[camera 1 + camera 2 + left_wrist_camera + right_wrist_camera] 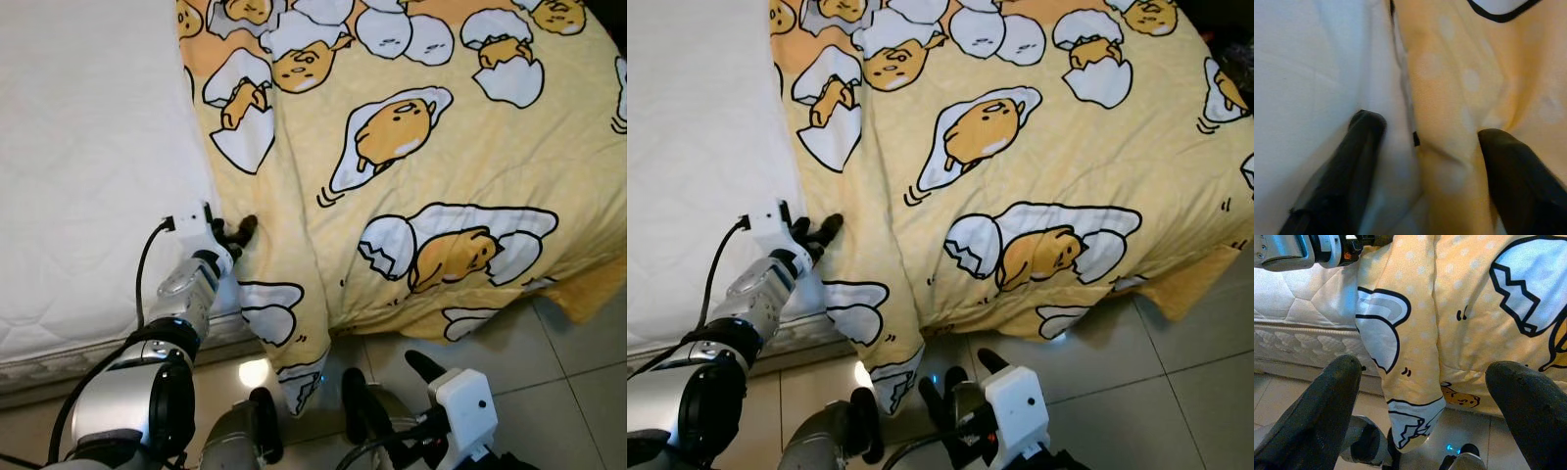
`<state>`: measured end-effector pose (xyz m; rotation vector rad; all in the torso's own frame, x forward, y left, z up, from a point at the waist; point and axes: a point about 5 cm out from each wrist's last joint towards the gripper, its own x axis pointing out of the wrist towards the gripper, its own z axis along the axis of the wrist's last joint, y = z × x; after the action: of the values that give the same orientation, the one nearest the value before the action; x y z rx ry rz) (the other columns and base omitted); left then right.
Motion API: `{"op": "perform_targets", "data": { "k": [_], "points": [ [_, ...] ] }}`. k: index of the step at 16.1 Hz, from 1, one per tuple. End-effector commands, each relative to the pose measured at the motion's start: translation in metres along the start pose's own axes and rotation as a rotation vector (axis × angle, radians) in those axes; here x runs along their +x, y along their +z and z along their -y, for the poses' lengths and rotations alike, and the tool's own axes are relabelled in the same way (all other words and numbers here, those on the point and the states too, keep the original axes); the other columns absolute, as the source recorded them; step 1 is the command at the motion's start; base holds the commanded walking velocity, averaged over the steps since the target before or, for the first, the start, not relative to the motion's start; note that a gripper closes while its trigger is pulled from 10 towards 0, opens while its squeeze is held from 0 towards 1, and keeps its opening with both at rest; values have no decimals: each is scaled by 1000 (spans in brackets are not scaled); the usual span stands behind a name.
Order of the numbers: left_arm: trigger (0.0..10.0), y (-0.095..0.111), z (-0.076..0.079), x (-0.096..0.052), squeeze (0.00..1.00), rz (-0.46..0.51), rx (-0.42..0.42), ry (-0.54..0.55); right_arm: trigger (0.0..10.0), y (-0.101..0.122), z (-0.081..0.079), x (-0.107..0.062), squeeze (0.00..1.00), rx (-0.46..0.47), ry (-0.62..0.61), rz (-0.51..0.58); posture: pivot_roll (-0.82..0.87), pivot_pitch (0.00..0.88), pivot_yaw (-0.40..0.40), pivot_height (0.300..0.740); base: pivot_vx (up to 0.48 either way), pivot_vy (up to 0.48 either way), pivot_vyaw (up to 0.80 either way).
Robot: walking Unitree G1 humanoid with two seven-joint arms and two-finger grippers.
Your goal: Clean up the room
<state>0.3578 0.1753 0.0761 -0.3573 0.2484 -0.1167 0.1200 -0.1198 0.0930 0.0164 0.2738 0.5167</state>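
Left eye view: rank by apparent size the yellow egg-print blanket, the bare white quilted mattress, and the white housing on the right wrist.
1. Yellow egg-print blanket
2. Bare white quilted mattress
3. White housing on the right wrist, smallest even though it sits nearest the camera, which inflates it.

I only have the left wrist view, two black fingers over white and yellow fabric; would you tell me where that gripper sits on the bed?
Observer: The left gripper is at the blanket edge, where the yellow cartoon-print cover meets the bare white mattress, near the bed's front side.
Operator: Thank you. Does the blanket stay on the bed below that point?
Observer: No, a corner hangs over the mattress side down towards the tiled floor.
Operator: And where is the other arm?
Observer: The right gripper is up in the air, fingers open, looking at that hanging corner.
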Motion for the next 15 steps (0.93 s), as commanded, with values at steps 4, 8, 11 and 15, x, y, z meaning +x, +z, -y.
{"op": "perform_targets", "data": {
  "k": [4,8,11,15],
  "points": [
    [0,-40,0,-10,0,-159,0,-6,10000,-4,-1,-3,0,27,9,-29,-269,356,20,740,0,0,0],
    [0,-42,6,-10,0,-132,-170,-51,10000,-5,-1,-3,0,31,12,-33,-265,357,15,740,0,0,0],
    [0,-43,14,-8,0,-122,-204,-89,10000,-2,6,-1,0,1,12,-12,-263,350,7,740,0,0,0],
    [0,-47,21,-8,0,-109,-313,-115,10000,-1,25,7,0,-60,99,-23,-233,347,8,740,0,0,0]
  ]
}}
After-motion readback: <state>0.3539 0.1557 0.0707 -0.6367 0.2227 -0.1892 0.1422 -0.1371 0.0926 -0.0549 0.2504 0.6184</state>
